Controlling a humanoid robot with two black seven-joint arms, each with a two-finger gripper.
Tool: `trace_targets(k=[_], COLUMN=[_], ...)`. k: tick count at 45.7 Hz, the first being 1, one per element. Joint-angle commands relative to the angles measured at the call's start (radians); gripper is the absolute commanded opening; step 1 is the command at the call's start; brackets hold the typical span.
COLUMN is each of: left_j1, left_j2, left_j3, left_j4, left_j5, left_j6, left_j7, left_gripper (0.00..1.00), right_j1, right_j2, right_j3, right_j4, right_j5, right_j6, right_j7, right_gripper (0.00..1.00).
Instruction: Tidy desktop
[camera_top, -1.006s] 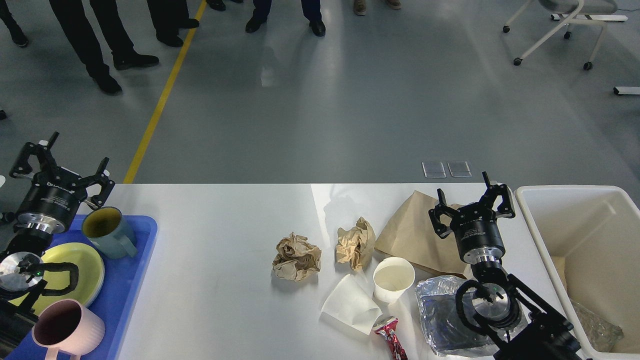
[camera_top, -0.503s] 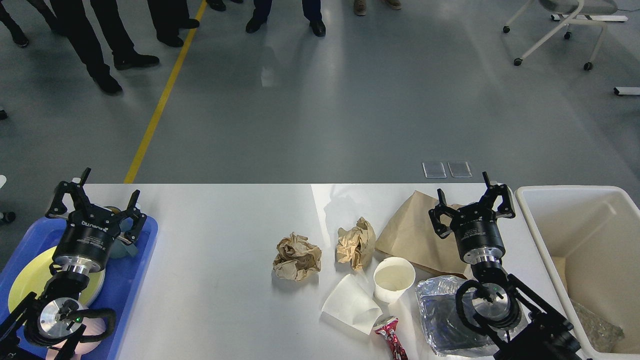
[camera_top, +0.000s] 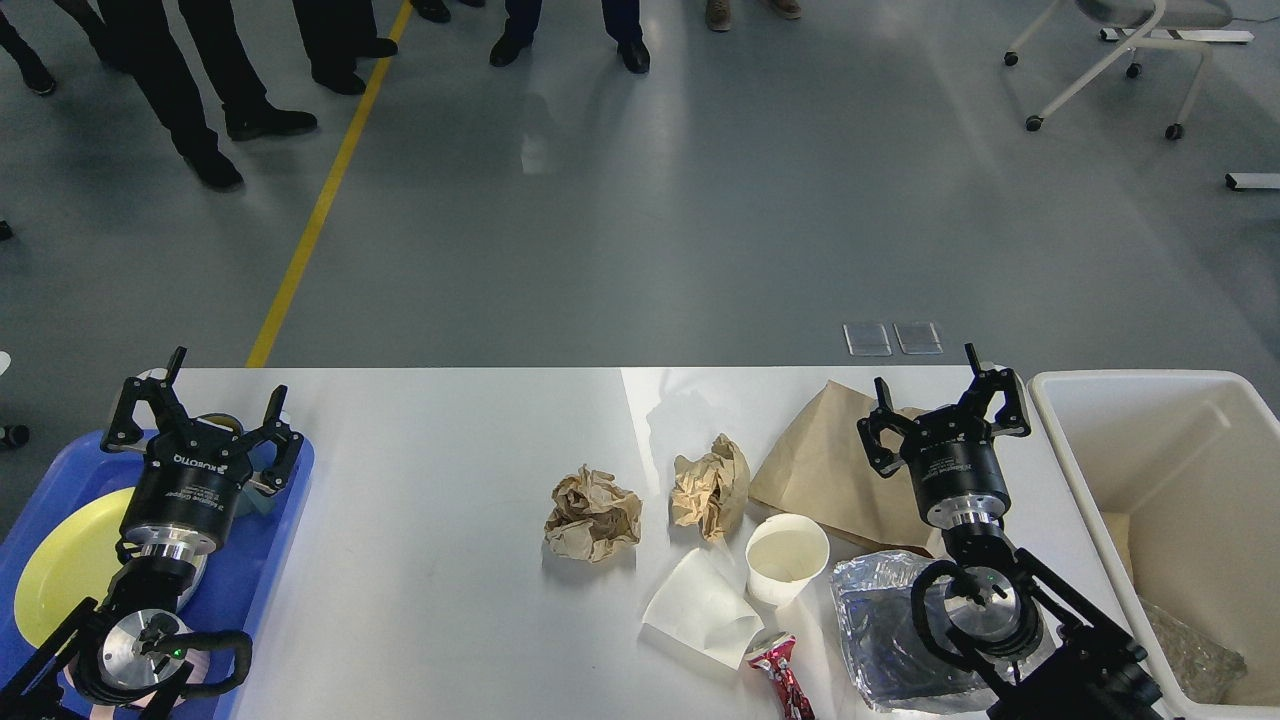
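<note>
White desktop (camera_top: 450, 600). Blue tray (camera_top: 262, 560) at its left edge. Two crumpled brown paper balls (camera_top: 592, 513) (camera_top: 711, 486) near the middle. Flat brown paper bag (camera_top: 825, 470) toward the far right edge. White paper cup (camera_top: 787, 557) upright in front of the bag, white cup lying flat (camera_top: 703, 607) just beside it, crushed red wrapper (camera_top: 782, 678) at the near edge, foil tray (camera_top: 885, 625) near the right corner.

The desktop (camera_top: 440, 560) is plain white. On it lie two tan crumpled paper balls (camera_top: 593, 513), a brown paper bag (camera_top: 825, 465), a white cup (camera_top: 787, 558), a red patterned wrapper (camera_top: 782, 675) and silver foil (camera_top: 875, 620). Left of the desktop, a blue tray (camera_top: 262, 540) carries a yellow plate (camera_top: 65, 570); right, a cream bin (camera_top: 1180, 450).
</note>
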Motion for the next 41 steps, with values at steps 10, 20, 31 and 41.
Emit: trace_targets(k=[10, 20, 31, 41], left_j1=[-0.034, -0.079, -0.099, -0.093], left_j2=[0.008, 0.004, 0.002, -0.016], left_j3=[-0.002, -0.022, -0.011, -0.005], left_j4=[0.007, 0.012, 0.016, 0.061], left_j5=[0.0, -0.014, 0.0, -0.002], left_j6=[0.013, 0.013, 0.03, 0.03], left_j7=[0.006, 0.006, 0.009, 0.005], left_gripper=[0.96, 0.96, 0.96, 0.96], right_j1=[0.001, -0.001, 0.001, 0.001], right_j2=[0.0, 0.0, 0.0, 0.0], right_j3=[0.0, 0.0, 0.0, 0.0], right_j4=[0.0, -0.001, -0.001, -0.001], right_j5=[0.0, -0.001, -0.001, 0.0], right_j6=[0.0, 0.0, 0.0, 0.0], right_j7=[0.0, 0.0, 0.0, 0.0], right_gripper=[1.0, 1.0, 1.0, 1.0])
